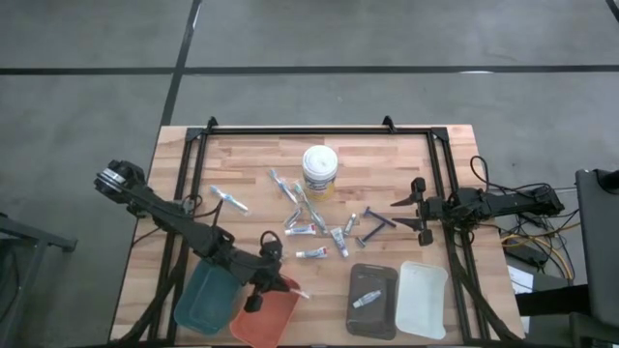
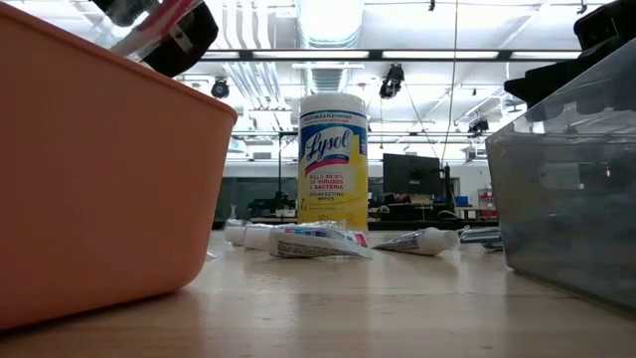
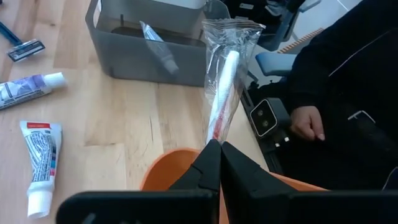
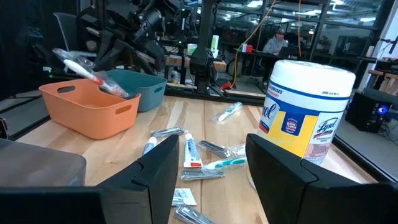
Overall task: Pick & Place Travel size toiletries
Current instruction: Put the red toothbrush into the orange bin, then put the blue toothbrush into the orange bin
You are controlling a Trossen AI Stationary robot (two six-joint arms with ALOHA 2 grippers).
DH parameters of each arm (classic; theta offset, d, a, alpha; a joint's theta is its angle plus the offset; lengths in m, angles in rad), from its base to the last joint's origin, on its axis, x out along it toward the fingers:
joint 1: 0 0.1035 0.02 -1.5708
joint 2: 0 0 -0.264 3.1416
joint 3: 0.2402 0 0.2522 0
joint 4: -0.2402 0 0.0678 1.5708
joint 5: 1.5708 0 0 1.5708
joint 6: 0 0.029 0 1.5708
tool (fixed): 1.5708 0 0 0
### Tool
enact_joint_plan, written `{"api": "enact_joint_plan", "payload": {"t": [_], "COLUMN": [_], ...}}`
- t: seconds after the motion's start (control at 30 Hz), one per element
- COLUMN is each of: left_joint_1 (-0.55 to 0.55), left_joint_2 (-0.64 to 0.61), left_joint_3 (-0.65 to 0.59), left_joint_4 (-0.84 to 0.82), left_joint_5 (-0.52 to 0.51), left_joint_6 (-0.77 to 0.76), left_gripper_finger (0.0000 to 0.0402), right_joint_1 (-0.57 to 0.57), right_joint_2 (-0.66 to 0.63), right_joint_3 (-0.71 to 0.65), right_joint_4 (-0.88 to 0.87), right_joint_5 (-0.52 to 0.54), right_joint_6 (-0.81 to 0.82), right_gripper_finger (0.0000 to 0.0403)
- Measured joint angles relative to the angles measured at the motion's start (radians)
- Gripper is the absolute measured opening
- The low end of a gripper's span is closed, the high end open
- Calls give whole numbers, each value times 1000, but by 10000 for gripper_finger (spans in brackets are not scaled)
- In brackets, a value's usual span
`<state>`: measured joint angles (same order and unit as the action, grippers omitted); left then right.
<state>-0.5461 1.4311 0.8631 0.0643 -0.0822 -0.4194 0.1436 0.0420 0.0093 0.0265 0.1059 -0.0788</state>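
My left gripper [image 3: 217, 152] is shut on a toothbrush in a clear wrapper [image 3: 225, 74]. It holds it over the orange tray [image 1: 269, 321] near the table's front edge, left of the middle. In the right wrist view the toothbrush [image 4: 78, 65] hangs above that tray [image 4: 93, 112]. More travel size toiletries, tubes [image 1: 311, 253], toothbrushes [image 1: 286, 186] and razors [image 1: 379, 220], lie flat on the middle of the table. One tube [image 1: 366, 299] lies in the dark grey tray [image 1: 372, 275]. My right gripper [image 4: 211, 162] waits open at the table's right edge, touching nothing. My left gripper pinches one end of the wrapped toothbrush [image 3: 216, 134] between its two shut fingers. The toothbrush sticks out past the fingertips, roughly in line with them, toward the grey tray. It is lifted clear, above the orange tray's rim [image 3: 163, 174].
A teal tray [image 1: 201, 295] stands left of the orange one, and a white tray [image 1: 423, 300] right of the grey one. The large white-lidded wipes tub [image 1: 319, 172] stands upright at the middle back. A person's hand [image 3: 306, 123] shows beyond the table's front edge.
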Motion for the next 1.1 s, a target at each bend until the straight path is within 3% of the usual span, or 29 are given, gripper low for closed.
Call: {"api": "enact_joint_plan", "payload": {"t": [0.47,0.8,1.1], "left_joint_1": [0,1,1], "left_joint_2": [0,0,-46], "left_joint_3": [0,0,-1], "left_joint_4": [0,-13,-65], "left_joint_5": [-27,-28,-15], "left_joint_6": [0,-2,2], "left_gripper_finger": [8,73,77], "right_joint_1": [0,0,0], "right_joint_2": [0,0,0], "right_joint_3": [0,0,0], "right_joint_4": [0,0,0], "right_joint_5": [0,0,0], "right_joint_6": [-2,-1,0], "right_gripper_finger": [183,183,183]}}
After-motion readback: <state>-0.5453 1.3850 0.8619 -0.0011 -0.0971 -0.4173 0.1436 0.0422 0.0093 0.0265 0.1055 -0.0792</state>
